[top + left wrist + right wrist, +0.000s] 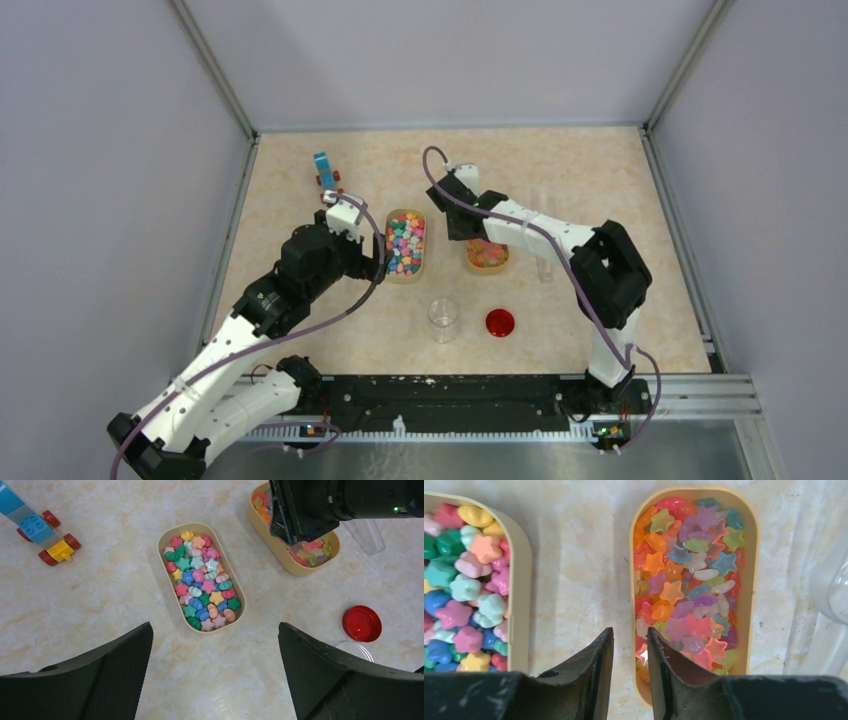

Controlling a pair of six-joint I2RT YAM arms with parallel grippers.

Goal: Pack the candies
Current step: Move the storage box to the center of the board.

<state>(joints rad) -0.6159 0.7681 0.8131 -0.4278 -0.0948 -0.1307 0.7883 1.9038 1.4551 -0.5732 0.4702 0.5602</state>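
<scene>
Candies [202, 577] seen heaped in two trays: left tray [162, 545], right tray [751, 580]. None seen in jar [443, 318]; lid [499, 322] laid beside it. Left tool [215, 627] spread wide over left tray. Right tool [630, 632] slightly parted at right tray rim, nothing seen pinched. Packing judged hardly started

Candies [405, 245] in left tray [520, 580] and right tray [751, 580], side by side; jar [443, 320], lid [499, 322] in front; toy vehicle [325, 172] behind left.
</scene>
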